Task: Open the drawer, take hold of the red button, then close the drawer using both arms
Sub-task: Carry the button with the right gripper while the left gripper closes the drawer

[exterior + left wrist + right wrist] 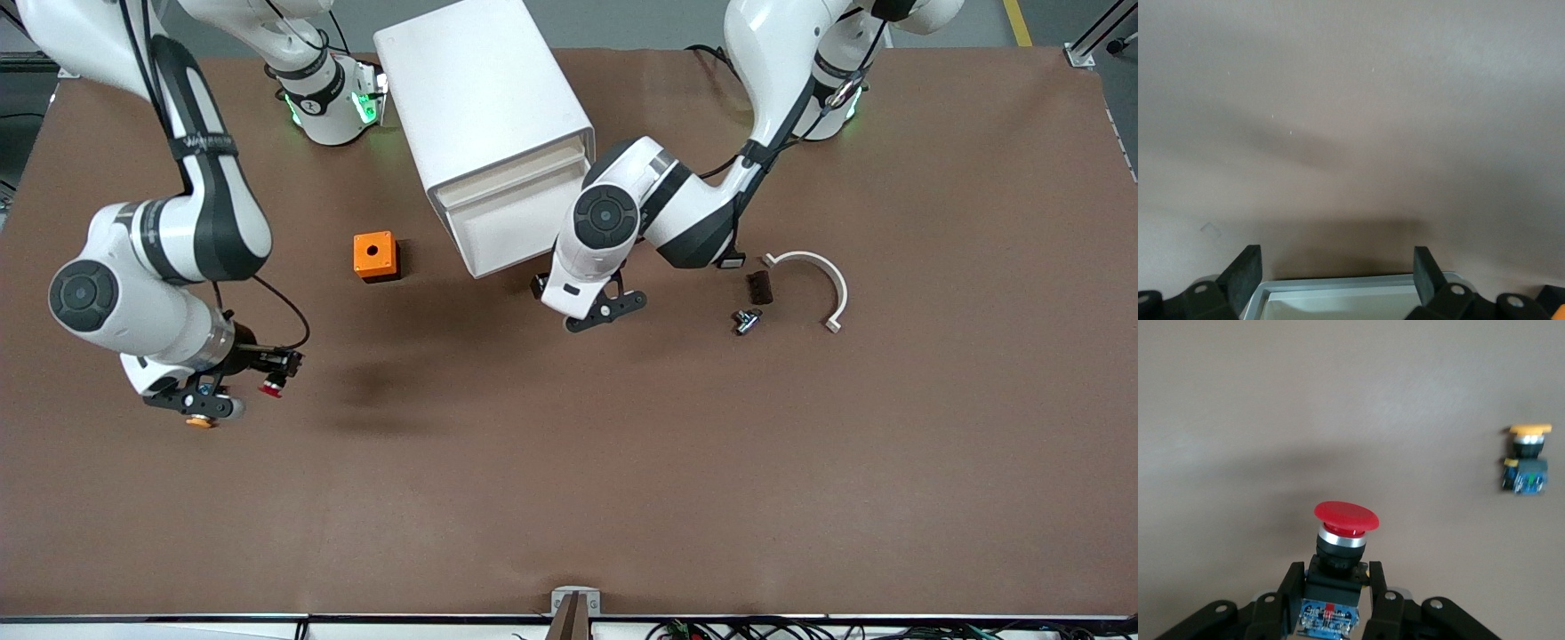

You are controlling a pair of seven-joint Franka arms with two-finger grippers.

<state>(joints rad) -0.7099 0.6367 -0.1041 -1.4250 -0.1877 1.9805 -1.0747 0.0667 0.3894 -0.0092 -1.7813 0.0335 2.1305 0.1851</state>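
The white cabinet (480,98) stands between the arms' bases, and one drawer (511,233) is pulled out toward the front camera. My left gripper (544,286) is at the drawer's front edge. In the left wrist view it (1338,267) is open, with its fingers on either side of the drawer's rim (1351,285). My right gripper (280,364) is up over the table toward the right arm's end. It (1331,577) is shut on the black-and-blue body of the red-capped button (1345,520), which also shows in the front view (271,388).
An orange-yellow capped button (200,421) (1525,463) lies on the table below the right hand. An orange cube with a hole (374,255) sits beside the cabinet. A white curved bracket (818,276), a small black block (758,287) and a small metal part (747,320) lie toward the left arm's end.
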